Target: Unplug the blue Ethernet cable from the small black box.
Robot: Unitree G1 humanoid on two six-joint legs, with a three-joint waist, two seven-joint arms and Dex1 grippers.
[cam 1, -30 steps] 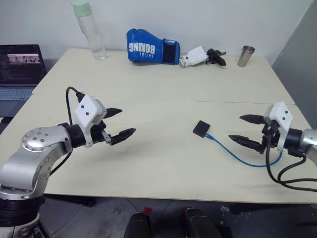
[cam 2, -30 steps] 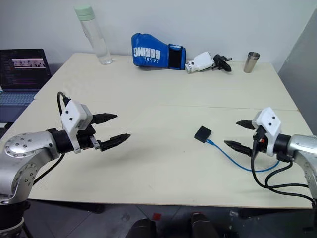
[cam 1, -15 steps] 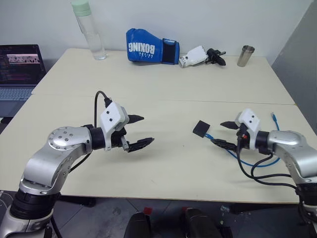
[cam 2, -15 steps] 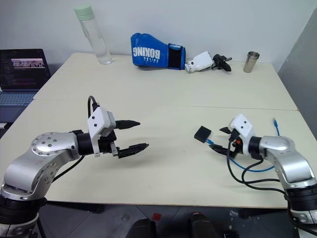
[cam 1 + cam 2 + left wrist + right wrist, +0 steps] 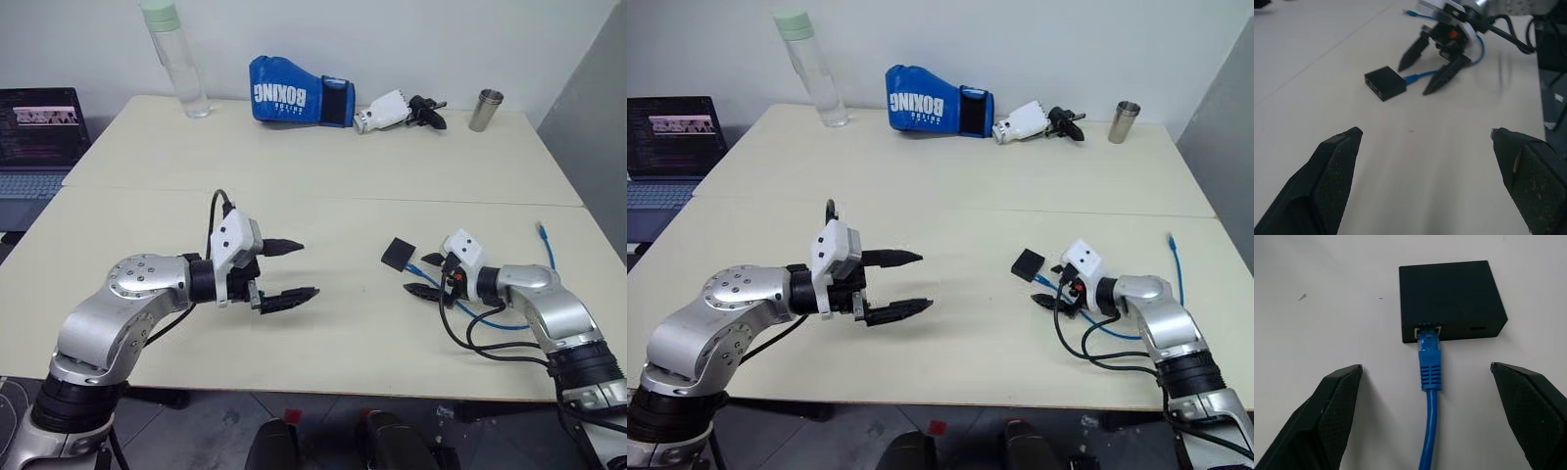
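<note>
The right gripper (image 5: 1425, 421) is spread wide, straddling the blue cable (image 5: 1429, 382), plugged into the black box (image 5: 1449, 296) just ahead; the left gripper (image 5: 286, 269) gapes empty.

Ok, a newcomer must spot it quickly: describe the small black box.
On the pale wooden table, look near its front right, just ahead of the right claw. The small flat matte-black square box lies there, alone in having the bright blue Ethernet cable plugged in.
</note>
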